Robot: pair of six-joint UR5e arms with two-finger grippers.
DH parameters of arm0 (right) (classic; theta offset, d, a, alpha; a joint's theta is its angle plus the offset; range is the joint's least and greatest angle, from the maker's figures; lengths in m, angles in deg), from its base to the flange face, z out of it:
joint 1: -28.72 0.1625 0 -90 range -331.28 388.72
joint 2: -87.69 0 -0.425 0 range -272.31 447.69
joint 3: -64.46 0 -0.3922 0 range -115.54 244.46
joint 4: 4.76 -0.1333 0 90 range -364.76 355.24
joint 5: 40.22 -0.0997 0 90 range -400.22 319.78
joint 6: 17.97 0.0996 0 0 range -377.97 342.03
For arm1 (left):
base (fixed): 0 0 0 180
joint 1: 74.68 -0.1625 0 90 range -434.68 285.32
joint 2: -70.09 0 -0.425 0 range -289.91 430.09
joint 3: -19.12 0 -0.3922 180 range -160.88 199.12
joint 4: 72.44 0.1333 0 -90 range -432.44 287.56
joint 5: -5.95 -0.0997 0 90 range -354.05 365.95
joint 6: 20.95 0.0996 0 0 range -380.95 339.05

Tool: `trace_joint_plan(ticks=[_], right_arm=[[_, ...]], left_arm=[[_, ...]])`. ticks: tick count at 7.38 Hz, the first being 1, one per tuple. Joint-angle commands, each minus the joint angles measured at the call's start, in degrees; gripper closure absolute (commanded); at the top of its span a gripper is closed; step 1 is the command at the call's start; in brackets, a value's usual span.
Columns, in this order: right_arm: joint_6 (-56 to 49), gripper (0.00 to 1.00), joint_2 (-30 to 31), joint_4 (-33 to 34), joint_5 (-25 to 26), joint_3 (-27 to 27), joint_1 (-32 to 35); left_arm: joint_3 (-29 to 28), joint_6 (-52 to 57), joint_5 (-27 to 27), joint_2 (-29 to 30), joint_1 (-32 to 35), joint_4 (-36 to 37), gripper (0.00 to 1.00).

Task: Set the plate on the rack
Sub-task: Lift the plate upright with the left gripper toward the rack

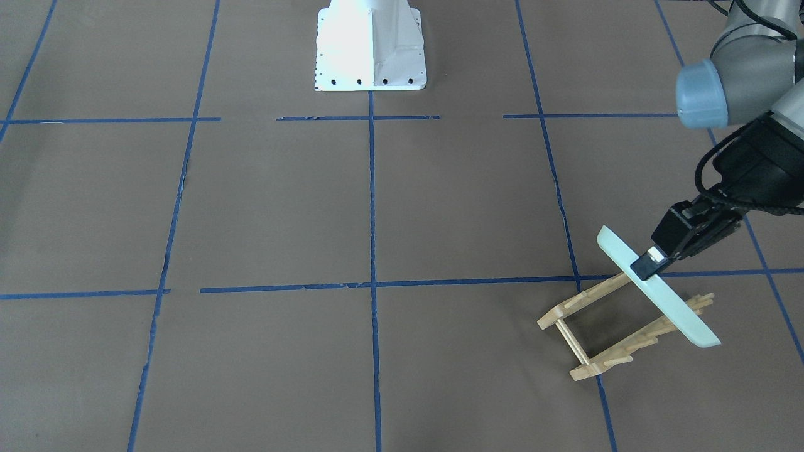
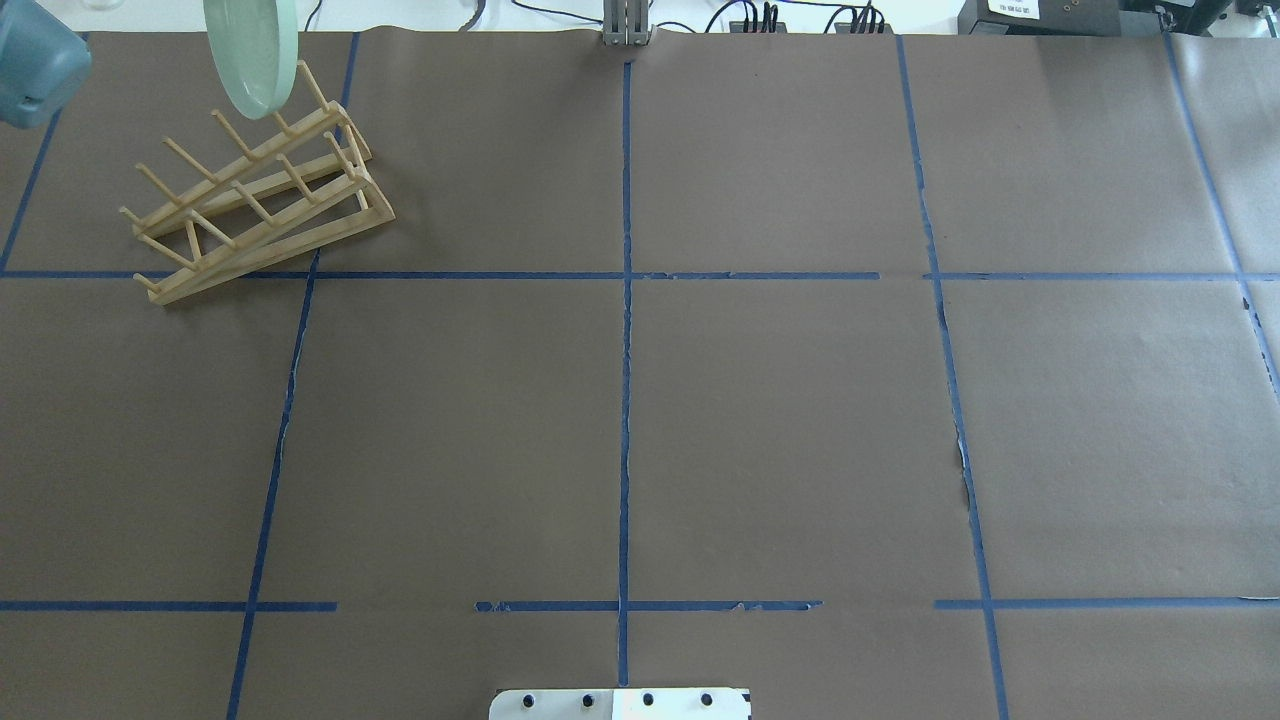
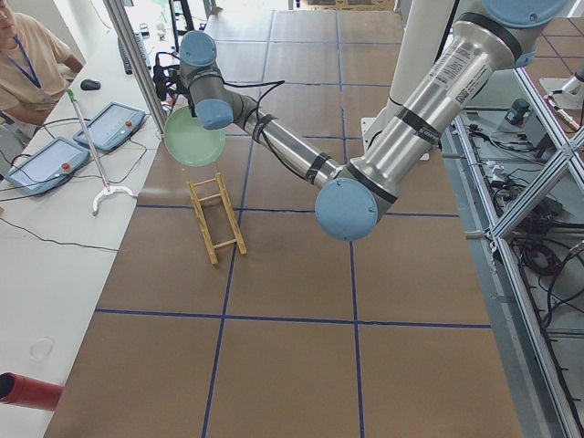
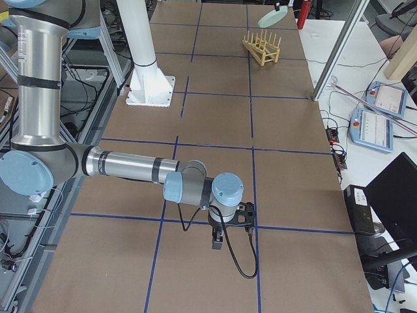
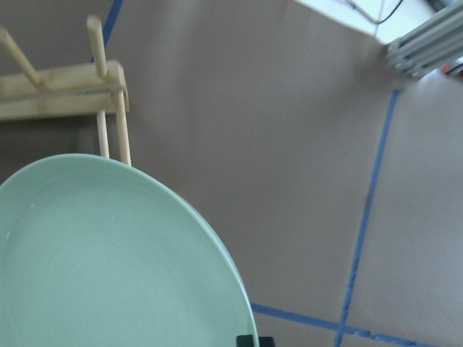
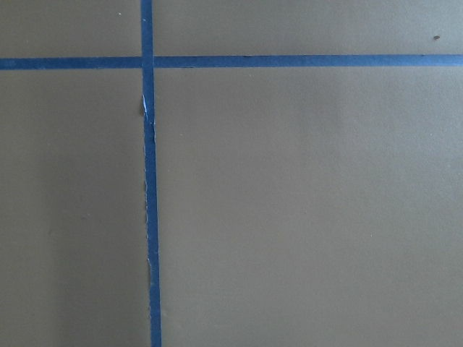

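Plate (image 5: 108, 260), rim pinched by left tool (image 1: 648, 263), tilts over rack (image 1: 581, 301) end pegs.

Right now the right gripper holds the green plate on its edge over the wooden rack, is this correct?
Not quite: it is the left gripper that holds the plate on its edge over the rack, as the exterior front-facing view shows.

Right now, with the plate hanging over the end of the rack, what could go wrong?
The plate hangs tilted over the end of the rack, so it may strike a peg or miss the slot. The left pincer grips only its rim, so it could slip.
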Motion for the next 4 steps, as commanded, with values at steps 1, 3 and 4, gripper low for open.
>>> trace_joint_plan(ticks=[1, 3, 4], right_arm=[[0.0, 0.00, 0.0, 0.1, 0.0, 0.0, 0.0], [0.0, 0.00, 0.0, 0.0, 0.0, 0.0, 0.0], [0.0, 0.00, 0.0, 0.0, 0.0, 0.0, 0.0]], left_arm=[[-9.3, -1.3, 0.8, -0.3, 0.5, -20.1, 1.00], [-12.5, -1.1, 0.8, -0.3, 0.5, -28.7, 1.00], [-13.5, -1.1, 0.8, -0.4, 0.5, -31.4, 1.00]])
